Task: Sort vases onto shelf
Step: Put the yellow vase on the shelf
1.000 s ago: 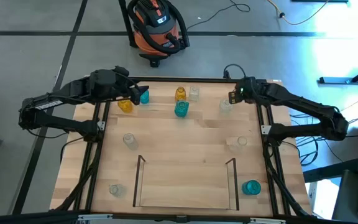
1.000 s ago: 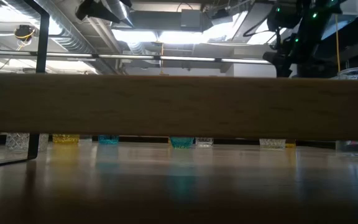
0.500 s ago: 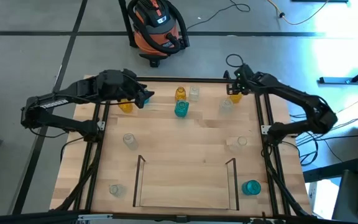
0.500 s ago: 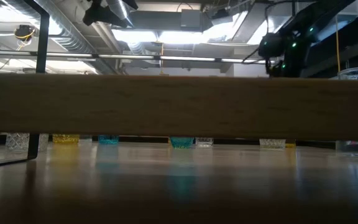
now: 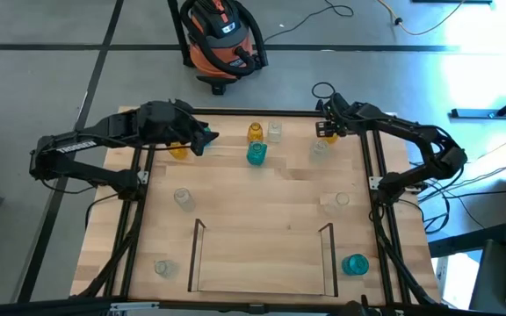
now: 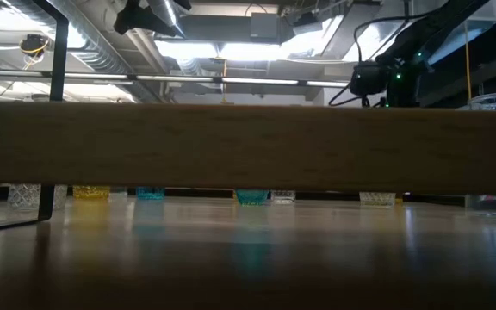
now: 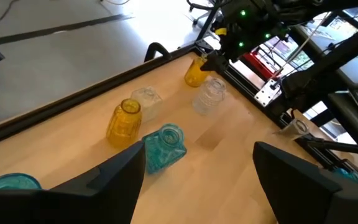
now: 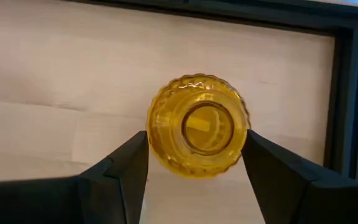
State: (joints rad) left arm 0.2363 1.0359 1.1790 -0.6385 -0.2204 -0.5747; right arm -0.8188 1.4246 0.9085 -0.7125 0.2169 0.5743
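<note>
Vases (image 5: 256, 153) behind shelf (image 5: 263, 260)

Lots of free room on the table (image 5: 262, 197) in the middle. Vases packed close along the far edge. Shelf (image 5: 262, 272) open inside, thin rails on its sides.

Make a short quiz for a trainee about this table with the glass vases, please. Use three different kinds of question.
1. True or false: a vase already stands inside the shelf.
2. What is between the fingers of the right gripper? A) a blue vase B) a yellow vase C) nothing
3. Fill the gap: the left gripper is ___ and holds nothing.

Key: 1 false, the shelf has no vase in it; 2 B; 3 open.
</note>
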